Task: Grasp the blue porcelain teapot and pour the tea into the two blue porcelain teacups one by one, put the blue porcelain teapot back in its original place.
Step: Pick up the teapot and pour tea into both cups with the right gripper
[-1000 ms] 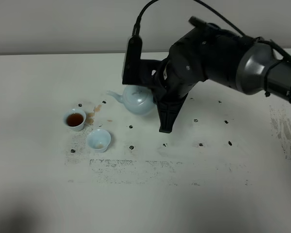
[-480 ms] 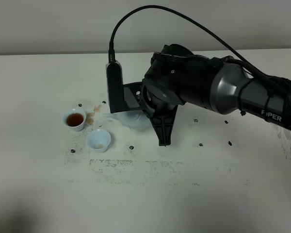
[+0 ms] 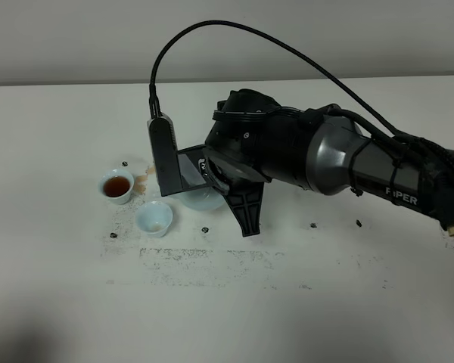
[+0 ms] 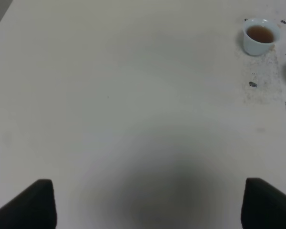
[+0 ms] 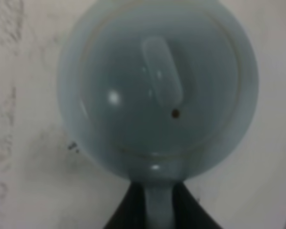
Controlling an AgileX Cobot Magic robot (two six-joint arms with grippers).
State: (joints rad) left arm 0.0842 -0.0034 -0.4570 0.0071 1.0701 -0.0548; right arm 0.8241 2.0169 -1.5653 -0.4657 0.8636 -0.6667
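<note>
The blue porcelain teapot (image 3: 199, 201) is sitting near table centre, mostly hidden under the R arm; can't tell if it's lifted. R gripper (image 5: 155, 212) is clamping its loop handle (image 5: 158, 202), jaws pressing in from both sides. Empty teacup (image 3: 153, 218) is standing just beside the pot at approx. 8 o'clock. Tea-filled teacup (image 3: 116, 185) is standing farther out at 9–10 o'clock, w/ a brown stain (image 3: 141, 181) next to it. L gripper (image 4: 148, 205) is hovering over bare table, fingers wide apart, gripping nothing. White table (image 3: 287, 302) is showing dark specks and scuffs; grey wall (image 3: 60, 38) is running along 12 o'clock.
</note>
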